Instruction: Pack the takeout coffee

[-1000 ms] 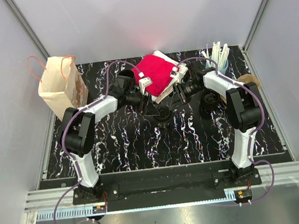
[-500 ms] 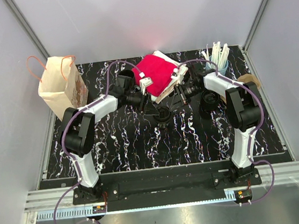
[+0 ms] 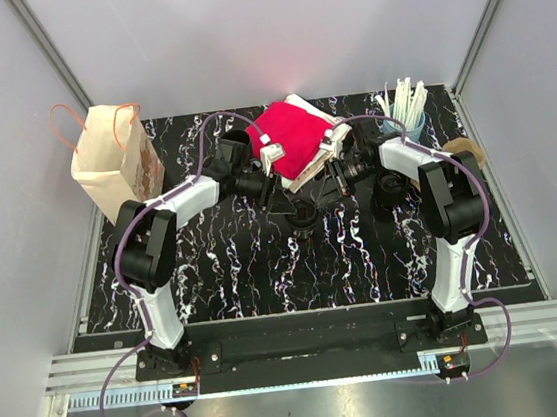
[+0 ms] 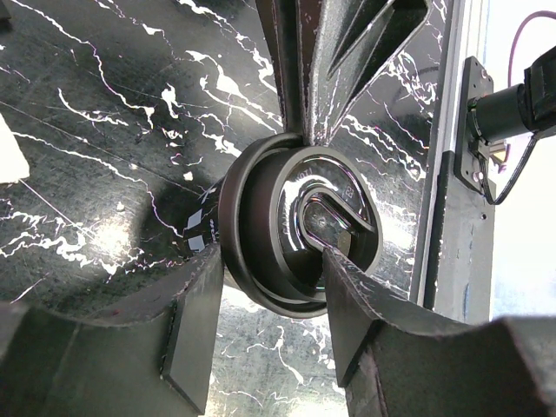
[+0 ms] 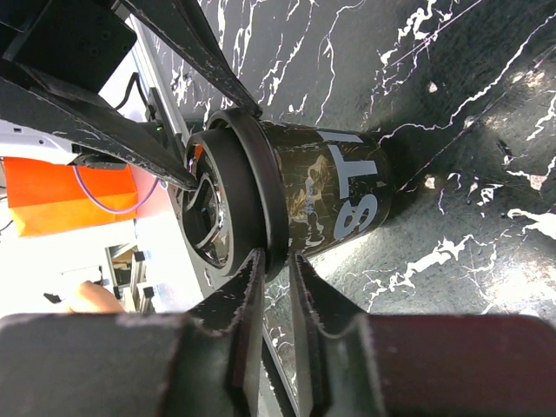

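The cup [image 5: 339, 204] is stood upright on the table [image 3: 236, 274], and both grippers are met at its black lid [image 4: 295, 230]. The left gripper [image 4: 271, 265] is set with one finger on either side of the lid, so that the lid lies between the jaws, right at their tips. These jaws are held partly apart, and it cannot be told whether the lid is pressed by them or only flanked. The right gripper [image 5: 276, 259] is brought in from the opposite side. Its jaws are drawn narrow, and the lid's rim is caught between their tips (the gap there looks no wider than the rim itself). Beyond the right jaws the cup's dark wall is seen, printed with white letters, and the left fingers are seen against the far side of the lid. In the overhead view the two pairs of jaws are pointed at each other with the cup between them. Behind both pairs of jaws, near but not touching, a red cloth [image 3: 290, 135] is laid on a pale stack. A paper bag [image 3: 112, 162] is stood upright well apart from the left jaws, on their outer side. A bundle of pale sticks [image 3: 405, 101] is stood in a holder well apart from the right jaws, behind and outward of them.
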Action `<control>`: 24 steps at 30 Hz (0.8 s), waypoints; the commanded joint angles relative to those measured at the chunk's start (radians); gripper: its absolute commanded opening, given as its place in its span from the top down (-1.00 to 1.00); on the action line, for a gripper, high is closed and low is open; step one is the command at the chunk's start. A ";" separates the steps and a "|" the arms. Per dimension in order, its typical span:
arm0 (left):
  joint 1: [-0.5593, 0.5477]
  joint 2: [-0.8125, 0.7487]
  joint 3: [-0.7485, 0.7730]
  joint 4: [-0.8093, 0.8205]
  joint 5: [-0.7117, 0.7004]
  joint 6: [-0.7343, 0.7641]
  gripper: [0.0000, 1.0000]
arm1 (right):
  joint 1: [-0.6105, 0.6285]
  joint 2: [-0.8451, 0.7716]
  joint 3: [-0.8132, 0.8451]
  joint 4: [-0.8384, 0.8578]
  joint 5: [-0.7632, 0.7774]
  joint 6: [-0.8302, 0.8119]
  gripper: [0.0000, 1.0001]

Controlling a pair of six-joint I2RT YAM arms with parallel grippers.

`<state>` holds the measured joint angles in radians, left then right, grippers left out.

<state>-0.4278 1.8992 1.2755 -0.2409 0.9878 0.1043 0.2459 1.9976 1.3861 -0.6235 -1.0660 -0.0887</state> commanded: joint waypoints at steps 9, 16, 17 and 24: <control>-0.005 0.051 -0.001 -0.046 -0.172 0.086 0.02 | 0.012 -0.036 0.120 -0.007 -0.026 0.004 0.43; -0.006 0.066 0.012 -0.046 -0.163 0.080 0.01 | 0.013 0.018 0.183 -0.008 -0.025 0.024 0.43; -0.006 0.067 0.013 -0.046 -0.163 0.078 0.02 | 0.013 0.026 0.185 -0.007 -0.023 0.024 0.43; -0.005 0.074 0.016 -0.046 -0.158 0.077 0.02 | 0.015 0.085 0.194 -0.007 -0.041 0.024 0.43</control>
<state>-0.4301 1.9114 1.2964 -0.2573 0.9855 0.1116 0.2508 2.0476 1.5482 -0.6312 -1.0676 -0.0731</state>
